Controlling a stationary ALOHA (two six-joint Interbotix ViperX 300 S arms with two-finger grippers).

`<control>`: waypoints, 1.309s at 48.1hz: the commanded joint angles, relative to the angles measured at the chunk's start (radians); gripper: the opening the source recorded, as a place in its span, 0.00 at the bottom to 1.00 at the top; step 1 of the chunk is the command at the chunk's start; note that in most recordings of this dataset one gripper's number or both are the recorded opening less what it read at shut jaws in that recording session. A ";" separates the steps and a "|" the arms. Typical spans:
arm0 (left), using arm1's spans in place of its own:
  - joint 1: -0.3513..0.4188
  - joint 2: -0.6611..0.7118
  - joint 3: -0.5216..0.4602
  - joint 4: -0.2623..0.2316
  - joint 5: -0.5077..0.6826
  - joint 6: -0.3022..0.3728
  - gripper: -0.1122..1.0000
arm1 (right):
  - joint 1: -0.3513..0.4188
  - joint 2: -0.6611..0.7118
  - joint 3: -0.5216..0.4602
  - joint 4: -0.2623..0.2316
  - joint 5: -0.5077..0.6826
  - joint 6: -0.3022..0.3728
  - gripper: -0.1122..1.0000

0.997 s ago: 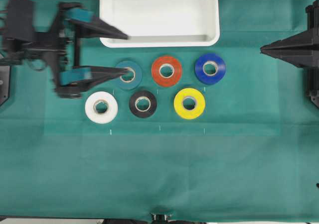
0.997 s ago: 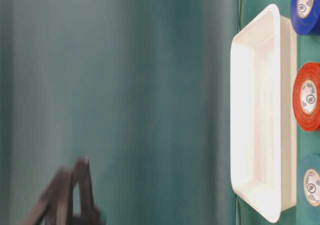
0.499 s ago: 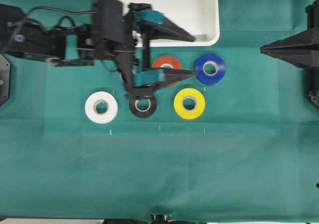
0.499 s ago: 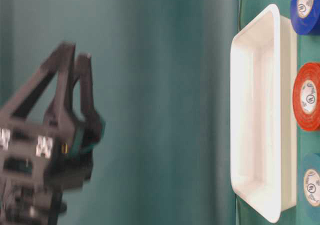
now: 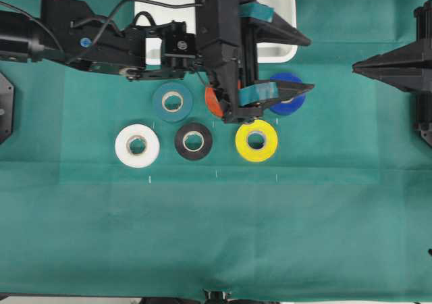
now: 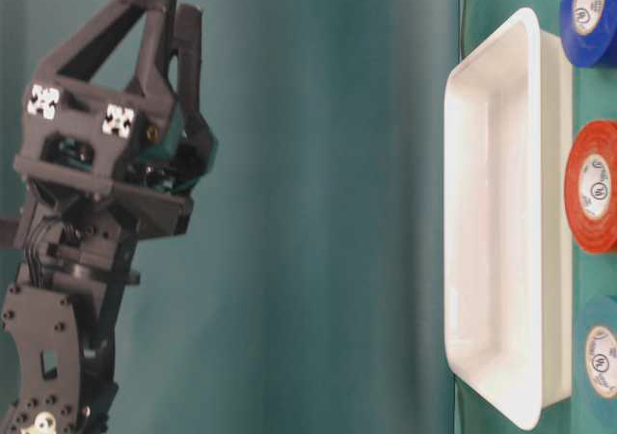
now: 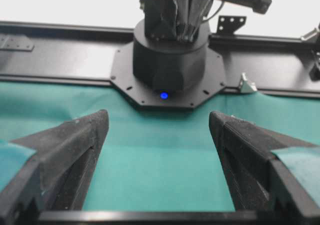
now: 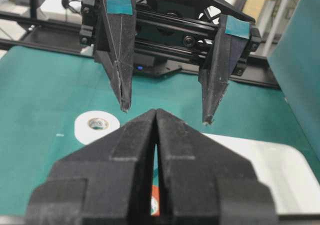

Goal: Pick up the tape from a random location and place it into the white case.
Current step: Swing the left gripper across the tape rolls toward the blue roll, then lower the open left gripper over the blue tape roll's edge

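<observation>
The tape [image 5: 291,103], a deep royal-blue roll, lies flat on the table, mostly hidden under the lower finger of the left end effector [image 5: 302,64]. The white case [image 5: 287,0], shallow and rounded at the corners, sits beneath its upper finger.

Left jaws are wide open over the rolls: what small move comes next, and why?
Probably tilt the left gripper's fingers down towards the royal-blue tape. Its open jaws already hang above that roll, empty, while the white case beside it waits.
</observation>
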 commanded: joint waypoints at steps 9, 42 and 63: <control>0.002 0.014 -0.046 0.002 0.000 0.006 0.89 | -0.002 0.008 -0.026 -0.002 -0.017 0.000 0.10; 0.003 0.063 -0.150 0.000 0.227 -0.003 0.89 | 0.000 0.006 -0.026 -0.002 -0.015 0.003 0.10; 0.003 0.153 -0.359 0.003 0.715 0.008 0.89 | 0.005 0.008 -0.026 -0.002 -0.015 0.005 0.10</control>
